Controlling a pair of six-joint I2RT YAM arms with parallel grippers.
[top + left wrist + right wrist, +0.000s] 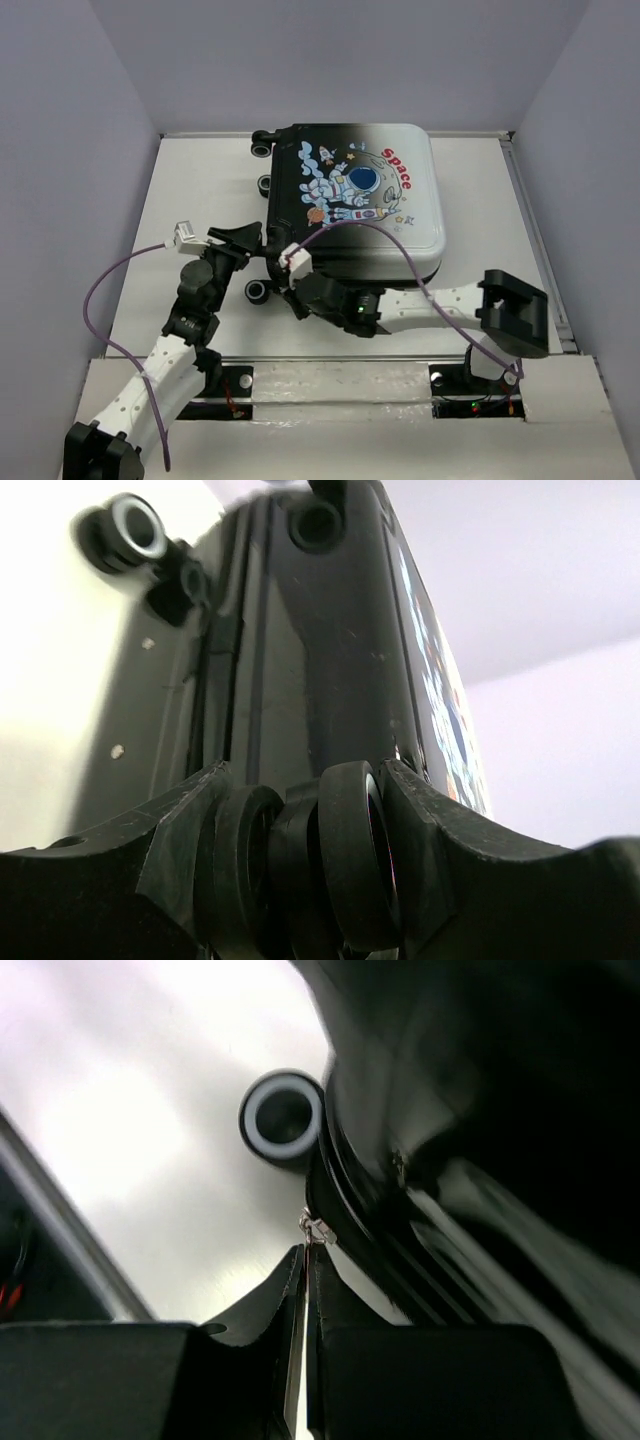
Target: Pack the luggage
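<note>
Top external view: the luggage (365,200) lies flat on the worktop (190,190), astronaut print up, shell halves together, at the far middle, wheels pointing left.
Left wrist view, left claw (303,780): clamped on a twin caster wheel (345,865) at the case's near-left corner, one finger on each outer face.
Right wrist view, right claw (306,1255): fingers pressed together with hardly a gap, tips right at the zipper pull (315,1228) on the case's edge seam; it appears to pinch the tab.
Other wheel: a white-ringed caster (283,1118) stands just beyond the pull, apart from the fingers.
Contents: hidden; the lining does not show.
Step in hand: zip work, judged from the grips. One arm steadies the case by its wheel while the other holds the slider. Whether the zip is being opened or closed cannot be told.
Next move calls for: drawing the pull along the seam and round the corner, keeping the pinch firm and in line with the track, with the wheel grip holding against the drag.
Risk: the small tab may slip out.
</note>
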